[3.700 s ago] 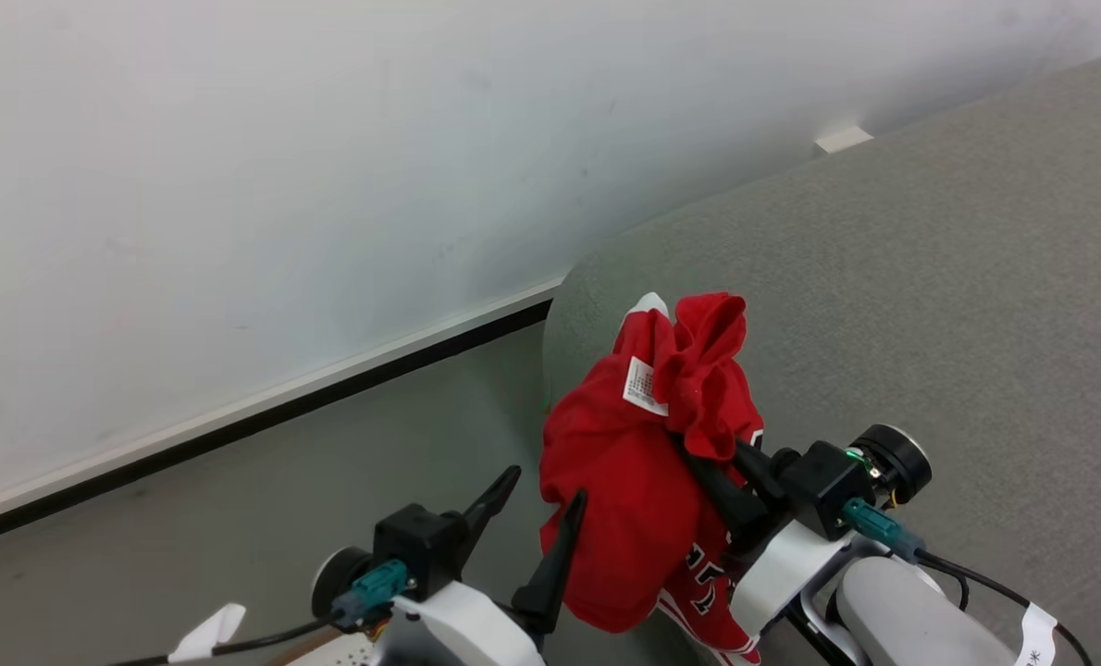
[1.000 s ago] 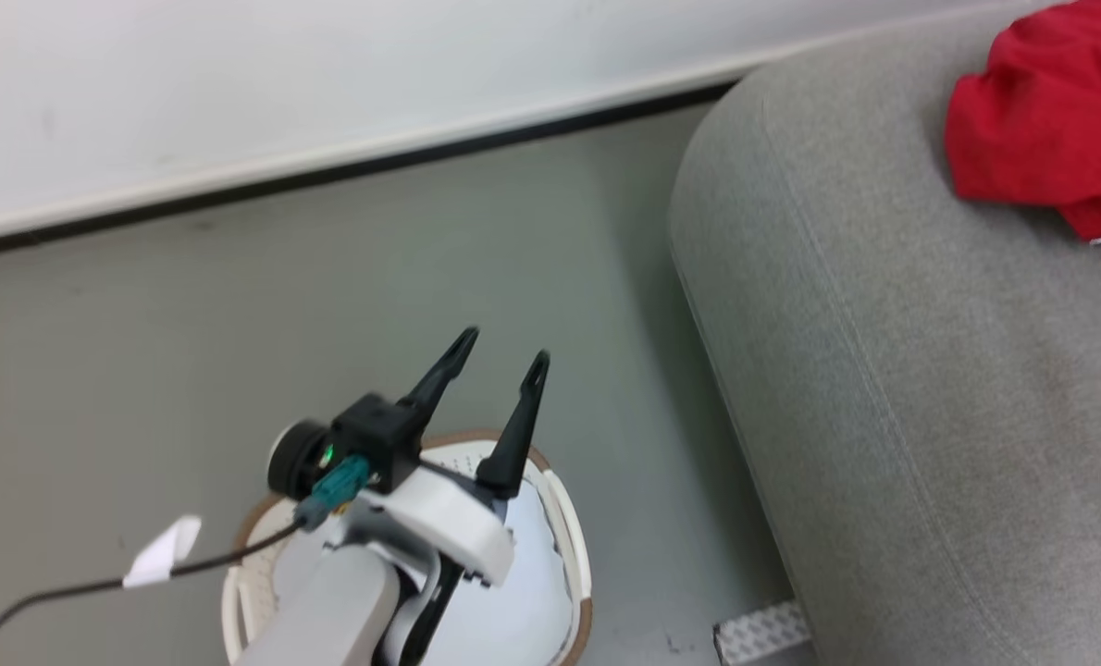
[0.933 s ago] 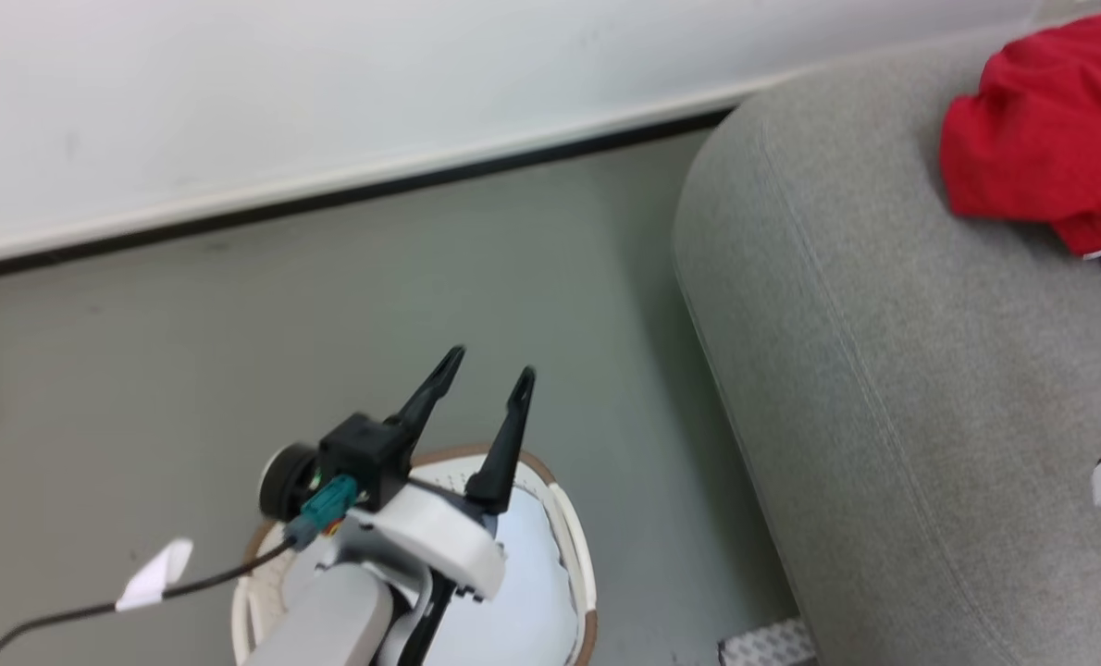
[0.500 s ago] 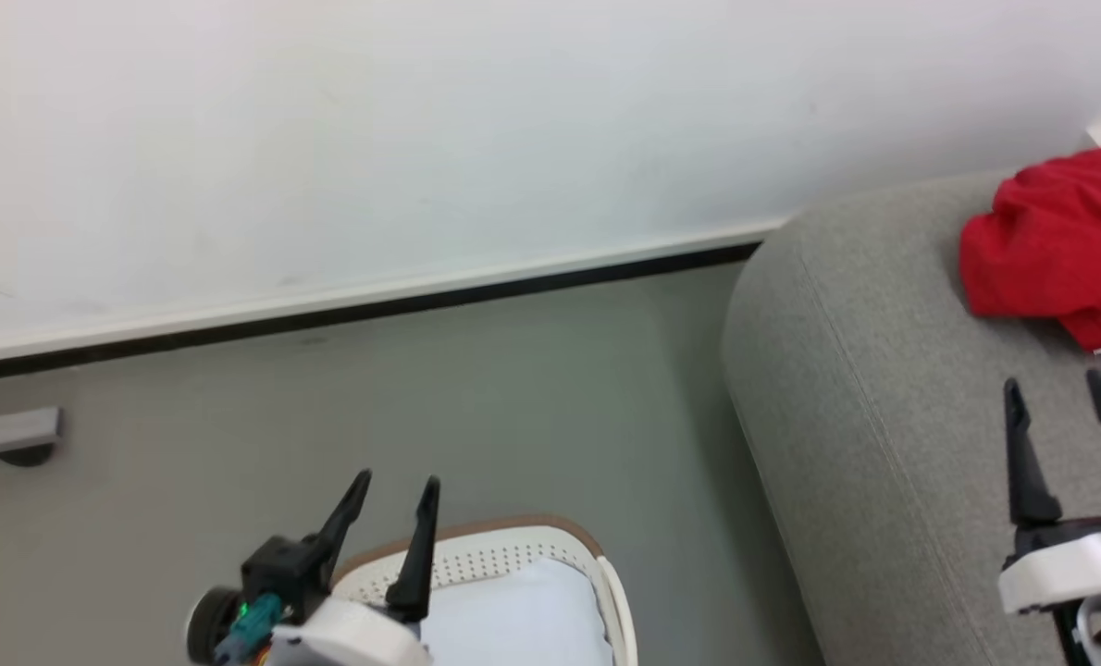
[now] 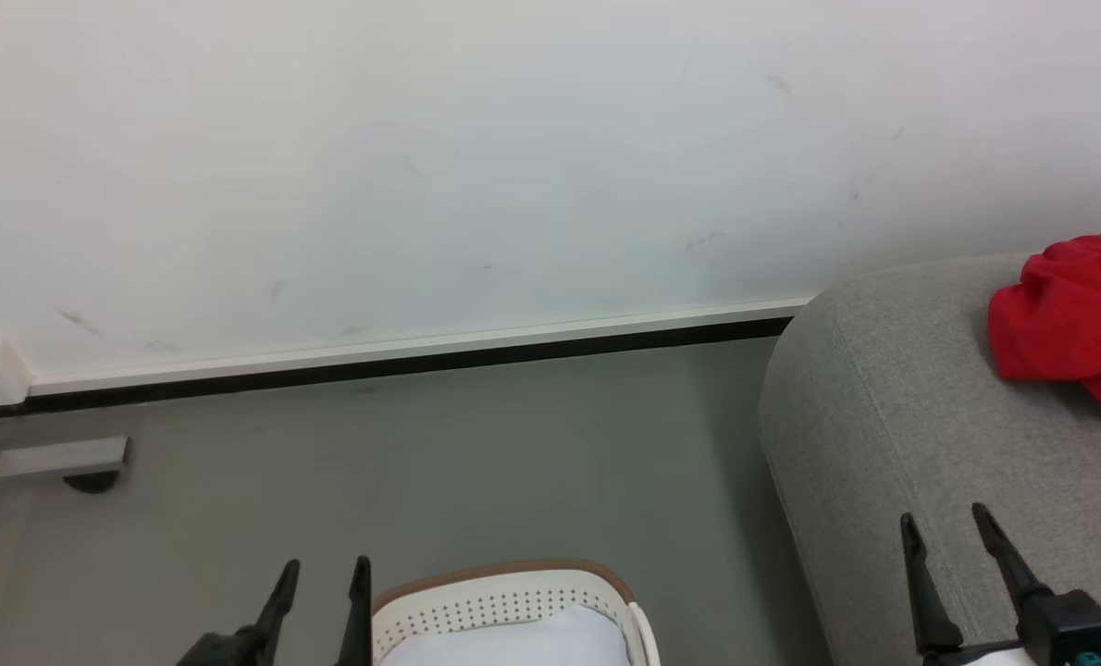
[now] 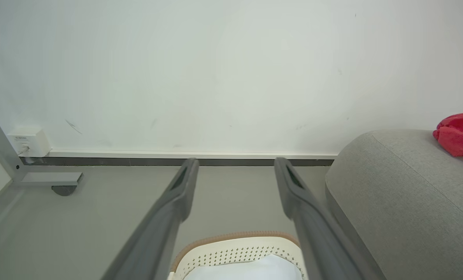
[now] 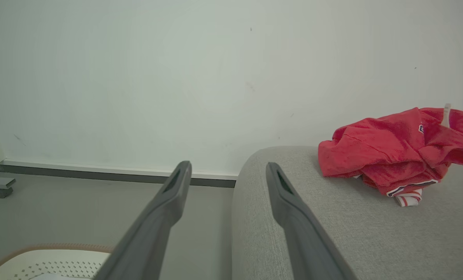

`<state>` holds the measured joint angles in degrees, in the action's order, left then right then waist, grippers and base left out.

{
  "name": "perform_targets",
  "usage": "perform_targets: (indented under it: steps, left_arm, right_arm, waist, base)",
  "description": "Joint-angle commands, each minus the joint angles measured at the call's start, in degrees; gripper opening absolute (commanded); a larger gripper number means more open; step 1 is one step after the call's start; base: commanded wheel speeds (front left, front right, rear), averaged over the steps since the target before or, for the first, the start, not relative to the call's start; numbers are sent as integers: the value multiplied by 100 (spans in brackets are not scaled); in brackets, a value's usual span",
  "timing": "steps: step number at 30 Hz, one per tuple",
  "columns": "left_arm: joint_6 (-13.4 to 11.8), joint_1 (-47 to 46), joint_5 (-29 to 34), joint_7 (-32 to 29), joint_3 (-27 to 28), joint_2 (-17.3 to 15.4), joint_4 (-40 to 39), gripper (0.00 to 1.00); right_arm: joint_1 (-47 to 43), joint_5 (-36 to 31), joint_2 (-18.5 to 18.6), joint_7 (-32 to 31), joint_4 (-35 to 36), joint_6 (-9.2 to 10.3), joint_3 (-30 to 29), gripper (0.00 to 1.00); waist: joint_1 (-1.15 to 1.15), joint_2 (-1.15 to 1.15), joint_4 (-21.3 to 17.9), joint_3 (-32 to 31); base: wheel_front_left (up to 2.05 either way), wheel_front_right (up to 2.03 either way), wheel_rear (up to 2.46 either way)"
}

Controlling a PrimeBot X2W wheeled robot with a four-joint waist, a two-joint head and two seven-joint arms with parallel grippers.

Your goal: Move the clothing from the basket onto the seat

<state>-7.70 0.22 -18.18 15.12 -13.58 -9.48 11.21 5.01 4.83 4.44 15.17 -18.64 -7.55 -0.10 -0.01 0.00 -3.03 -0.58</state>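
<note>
White wall (image 5: 421, 166) and grey floor (image 5: 476, 444) lay beyond both sets of fingers. Left gripper (image 5: 326, 569) hung spread and empty, basket (image 5: 513, 601) just right of its tips, white cloth (image 5: 523, 643) inside. Right gripper (image 5: 943, 523) gaped, empty, over the sofa (image 5: 884, 416). The jersey (image 5: 1069, 314) sat on it, well beyond those fingers, to their right.

Perforated plastic basket (image 5: 504, 603); matt woven-cloth seat (image 5: 930, 444); soft red cloth clothing (image 7: 395, 149).

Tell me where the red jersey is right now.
The red jersey lies bunched on the grey sofa at the head view's right edge, near the wall, beyond the right gripper and apart from the basket.
</note>
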Motion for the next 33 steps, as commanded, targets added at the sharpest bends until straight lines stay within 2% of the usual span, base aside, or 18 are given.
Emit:
perform_targets:
  steps: [1, 13, 33]
  left_arm:
    - [58, 119, 89, 4, 91, 42, 22, 100]
    - [486, 353, 499, 4, 669, 425, 228, 100]
    - [779, 382, 738, 5, 1111, 632, 474, 100]
  right_arm:
    - [-120, -68, -25, -4, -49, 13, 43, 100]
    - [-377, 14, -150, -4, -231, 13, 107, 100]
    - [-403, 243, -154, -4, -352, 13, 263, 100]
  waist:
    - [1, 0, 12, -21]
    - [1, 0, 87, -174]
    - [1, 0, 79, -222]
  base:
    - [0, 0, 0]
    - [0, 0, 0]
    - [0, 0, 0]
